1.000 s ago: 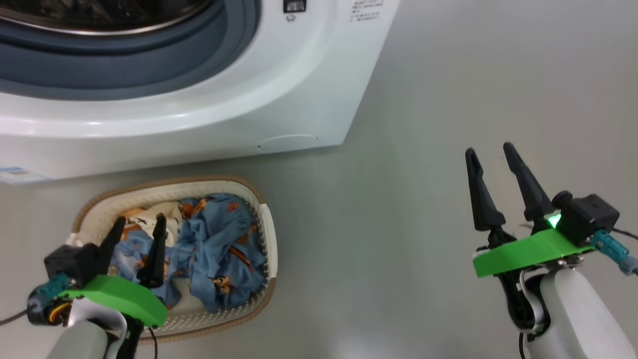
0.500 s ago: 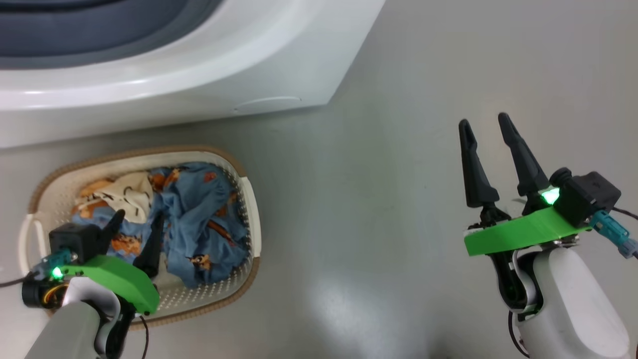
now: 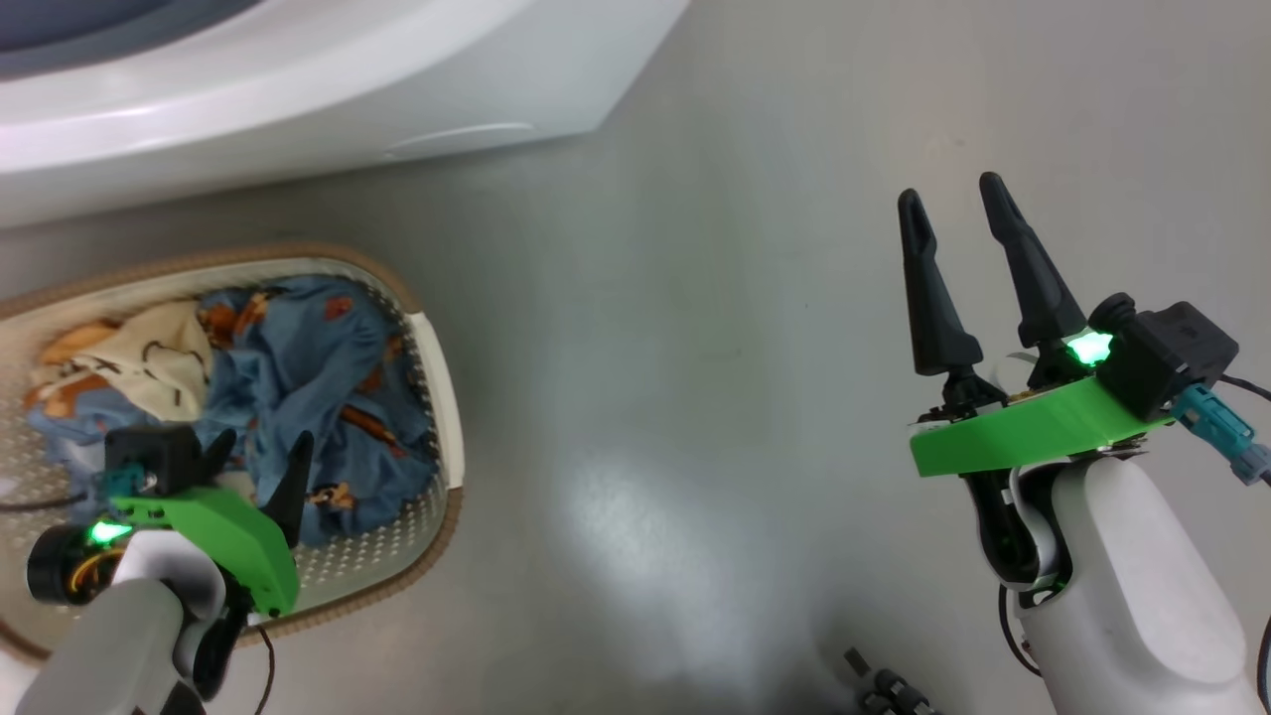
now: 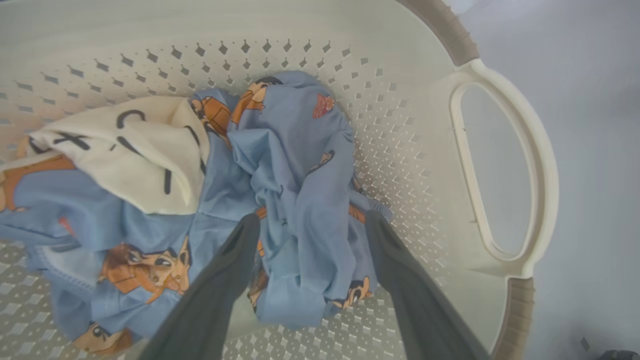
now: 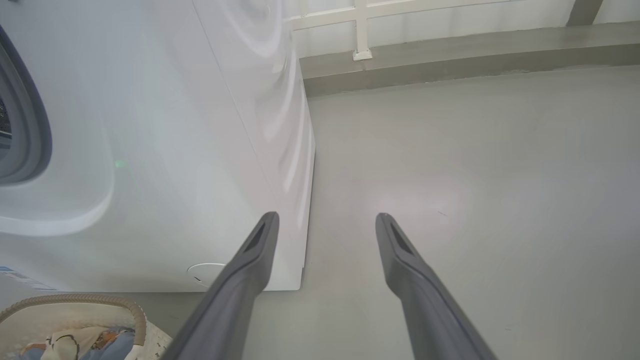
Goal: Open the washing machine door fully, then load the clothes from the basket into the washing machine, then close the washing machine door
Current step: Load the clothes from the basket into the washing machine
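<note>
Left gripper: your left gripper hangs spread wide above the clothes, inside the basket. It has hold of nothing. In the wrist view a raised blue fold sits between the two fingers.

Right gripper: your right gripper is also spread wide and empty, over bare floor, well apart from the basket.

Clothes: a crumpled blue heap with a cream patch on one side, lying low in the basket. In the head view the clothes fill the end of the basket near its handle.

Basket: it stands on the floor just in front of the washer.

Washer: part of the grey gasket shows at the edge of the right wrist view; you cannot see the door from here.

Handling: expect the fabric to be light, limp and loose. It will likely drape and trail, and one pinch may lift only part of the heap.

Where to grip: take the bunched ridge between your left fingers, pressing down so several layers gather.

Risk: a trailing edge could snag the rim, and the light basket may lift or slide with it.
</note>
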### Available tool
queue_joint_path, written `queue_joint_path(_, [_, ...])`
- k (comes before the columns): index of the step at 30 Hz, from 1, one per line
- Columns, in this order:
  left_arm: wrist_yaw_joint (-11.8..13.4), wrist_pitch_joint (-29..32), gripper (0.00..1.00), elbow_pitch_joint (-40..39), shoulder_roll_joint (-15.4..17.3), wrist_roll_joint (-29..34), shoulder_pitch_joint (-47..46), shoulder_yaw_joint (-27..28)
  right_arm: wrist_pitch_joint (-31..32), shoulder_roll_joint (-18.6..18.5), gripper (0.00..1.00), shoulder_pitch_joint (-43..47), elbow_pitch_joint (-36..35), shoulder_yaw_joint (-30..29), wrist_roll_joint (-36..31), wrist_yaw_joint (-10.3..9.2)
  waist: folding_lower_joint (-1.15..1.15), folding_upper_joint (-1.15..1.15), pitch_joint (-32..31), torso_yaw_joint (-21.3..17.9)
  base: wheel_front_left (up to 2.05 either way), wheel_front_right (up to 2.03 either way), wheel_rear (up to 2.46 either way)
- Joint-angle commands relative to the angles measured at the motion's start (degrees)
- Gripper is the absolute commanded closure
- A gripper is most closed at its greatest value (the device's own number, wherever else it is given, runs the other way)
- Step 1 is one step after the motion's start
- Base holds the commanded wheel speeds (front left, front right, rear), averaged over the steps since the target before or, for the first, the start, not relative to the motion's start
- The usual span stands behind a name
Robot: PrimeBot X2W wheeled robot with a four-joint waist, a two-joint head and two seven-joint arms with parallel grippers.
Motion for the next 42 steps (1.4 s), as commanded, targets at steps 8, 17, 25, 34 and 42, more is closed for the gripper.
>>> queue_joint_path(8, [-0.1, 0.8, 0.00, 2.8, 3.9, -3.3, -3.9, -2.1, -0.5, 0.4, 0.00, -0.7, -2.0, 3.0, 2.2, 0.33, 0.00, 0.00, 5.2, -3.2, 0.00, 0.00, 0.00])
queue_joint_path(17, [-0.1, 1.8, 0.00, 6.7, 6.6, -6.3, -9.2, -5.3, -0.5, 0.4, 0.00, -1.8, -2.9, 4.6, 4.4, 0.33, 0.00, 0.00, 10.3, -5.6, 0.00, 0.00, 0.00])
queue_joint_path(25, [-0.1, 3.2, 0.00, 7.5, 8.2, -7.8, -14.4, -9.7, -0.5, 0.5, 0.00, -2.7, -3.4, 5.9, 5.8, 0.33, 0.00, 0.00, 13.3, -7.2, 0.00, 0.00, 0.00])
queue_joint_path(34, [-0.1, 6.3, 0.00, 10.8, 8.9, -9.7, -18.6, -13.9, -0.5, 0.5, 0.00, -2.8, -3.7, 6.5, 6.5, 0.33, 0.00, 0.00, 14.4, -8.7, 0.00, 0.00, 0.00])
queue_joint_path(42, [-0.1, 6.0, 1.00, 12.3, 8.6, -12.0, -19.5, -16.7, -0.5, 0.5, 0.00, -2.7, -3.5, 6.3, 6.7, 0.33, 0.00, 0.00, 13.8, -8.5, 0.00, 0.00, 0.00])
